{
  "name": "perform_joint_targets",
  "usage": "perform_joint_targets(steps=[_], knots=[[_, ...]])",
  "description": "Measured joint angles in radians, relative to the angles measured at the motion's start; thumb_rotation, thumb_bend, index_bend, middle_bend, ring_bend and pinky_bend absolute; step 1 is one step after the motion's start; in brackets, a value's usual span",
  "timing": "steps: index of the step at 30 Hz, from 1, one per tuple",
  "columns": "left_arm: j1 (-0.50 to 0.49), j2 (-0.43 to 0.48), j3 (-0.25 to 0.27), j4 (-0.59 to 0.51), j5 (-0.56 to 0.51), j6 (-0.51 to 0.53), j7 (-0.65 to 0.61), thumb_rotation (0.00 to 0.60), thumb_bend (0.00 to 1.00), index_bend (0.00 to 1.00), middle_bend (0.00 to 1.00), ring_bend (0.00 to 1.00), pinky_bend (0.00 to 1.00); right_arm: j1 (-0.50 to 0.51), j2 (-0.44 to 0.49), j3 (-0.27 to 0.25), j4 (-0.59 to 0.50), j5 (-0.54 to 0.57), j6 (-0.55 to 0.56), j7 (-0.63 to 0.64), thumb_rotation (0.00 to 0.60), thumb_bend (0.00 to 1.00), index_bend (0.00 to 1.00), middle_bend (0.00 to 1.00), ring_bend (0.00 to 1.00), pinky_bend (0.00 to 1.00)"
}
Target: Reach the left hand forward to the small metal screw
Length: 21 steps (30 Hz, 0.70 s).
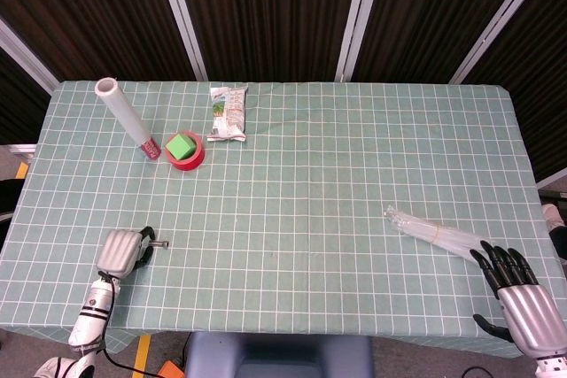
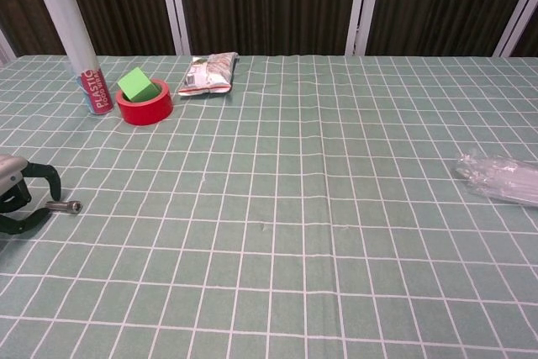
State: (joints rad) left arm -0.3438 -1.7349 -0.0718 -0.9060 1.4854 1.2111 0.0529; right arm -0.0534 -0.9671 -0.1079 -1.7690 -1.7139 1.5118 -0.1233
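**Left hand curling around the screw at the near-left table edge**

Lying on the green grid-checked tablecloth [image 1: 301, 174] near the near-left corner: the small metal screw [image 2: 65, 206], sitting flat with its length running left to right. Reaching in from the near-left edge, the silver-backed left hand [image 1: 122, 250], with dark fingers [image 2: 42, 176] arching over and past the left end of the screw and the thumb curving in below it. Cupping the screw's end rather than clamping it; actual contact impossible to confirm from either view, so grasp state unclear.

Resting at the near-right corner, the right hand [image 1: 523, 294], fingers spread and straight, holding nothing, fingertips lying just beside the near end of a clear plastic bundle of straws [image 1: 434, 232].

Standing at the far left, a tall white cardboard tube with a red label [image 2: 71, 27]. Just right of it, a red tape roll [image 2: 145, 107] carrying a bright green block [image 2: 139, 85] in its opening. Further right and slightly farther back, a silvery snack packet [image 2: 208, 73] lying flat.
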Motion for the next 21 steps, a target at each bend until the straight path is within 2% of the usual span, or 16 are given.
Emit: perform_joint_targets(steps=[12,21], knots=[[-0.007,-0.008,0.008,0.016,-0.011,0.000,-0.014,0.600,0.44,0.49,1.00,1.00,1.00,0.000,-0.001,0.000,-0.004,0.006,-0.005,-0.008,0.600,0.25,0.00,0.00,0.00,0.00],[-0.012,-0.014,0.008,0.027,-0.020,-0.001,-0.012,0.600,0.44,0.55,1.00,1.00,1.00,0.000,0.000,0.001,-0.006,0.012,-0.009,-0.011,0.600,0.25,0.00,0.00,0.00,0.00]])
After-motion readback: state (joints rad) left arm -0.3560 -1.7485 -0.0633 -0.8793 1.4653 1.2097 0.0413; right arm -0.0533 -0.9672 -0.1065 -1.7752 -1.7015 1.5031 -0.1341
